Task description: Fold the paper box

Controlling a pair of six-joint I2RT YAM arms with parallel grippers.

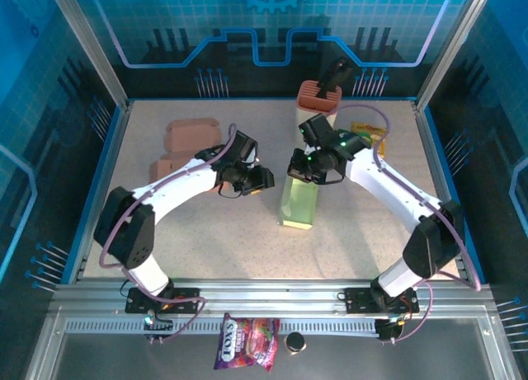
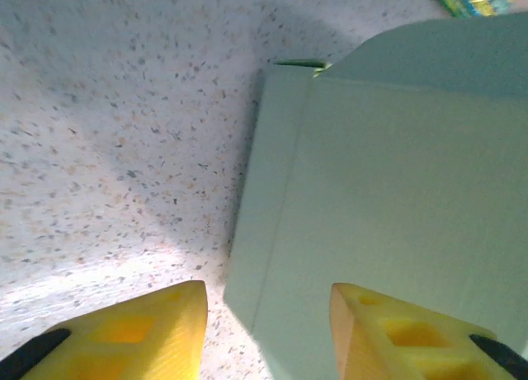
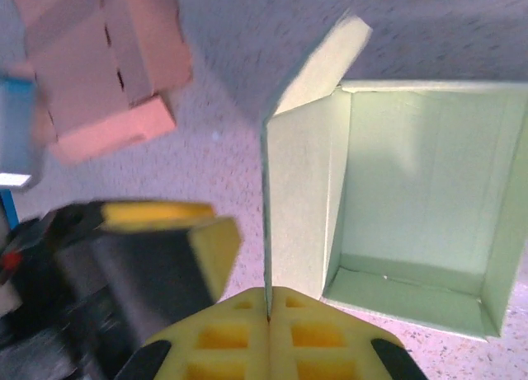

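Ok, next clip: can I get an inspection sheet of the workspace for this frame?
Surface: speckled table, no spills seen.
Job's things: green paper box, open, one flap raised.
Clutter: pink boxes at the far left; orange box and yellow packet at the back; sweets bag and black cap at the near edge, in front of the arm bases.
Grippers: right gripper shut on the green paper box's raised flap; left gripper open at its outer face.
Cables: purple cables loop along both arms; no snag seen.
Surroundings: blue-lit panels in a metal frame.
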